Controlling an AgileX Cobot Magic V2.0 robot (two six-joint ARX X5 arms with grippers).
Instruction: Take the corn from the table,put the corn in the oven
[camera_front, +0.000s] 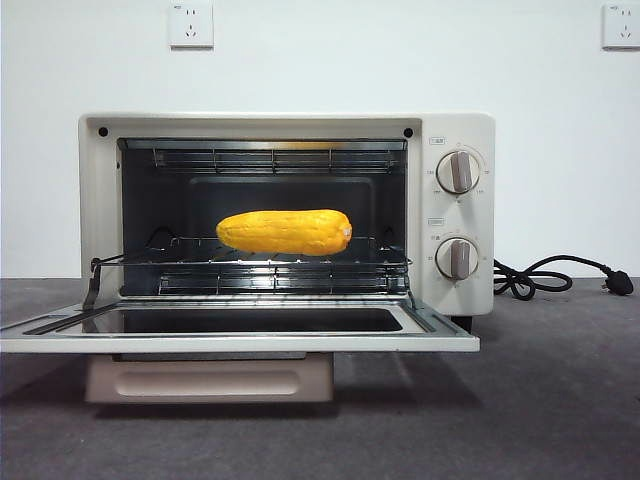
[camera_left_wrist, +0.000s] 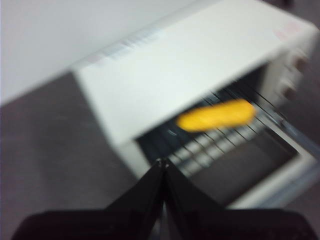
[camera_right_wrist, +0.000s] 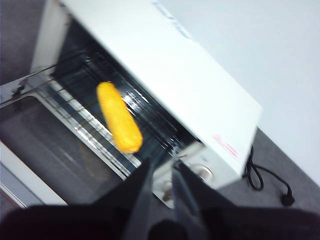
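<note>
Spreading dark grey and matte under a plain white wall (camera_front: 320, 60) with two sockets, the table (camera_front: 560, 400) carries the oven (camera_front: 455, 215), its door (camera_front: 240, 330) dropped flat and its black cord (camera_front: 560, 275) trailing alongside. On the wire rack (camera_front: 280, 262) inside lies the corn (camera_front: 285, 232), lengthwise. Both grippers hang in front of the oven, well apart from the cob: the left gripper (camera_left_wrist: 162, 164) pinched closed and empty, the right gripper (camera_right_wrist: 162, 167) slightly parted, holding nothing.

The dark grey table (camera_front: 560, 400) bears the open oven (camera_front: 455, 140) and its black cord (camera_front: 545, 275).
</note>
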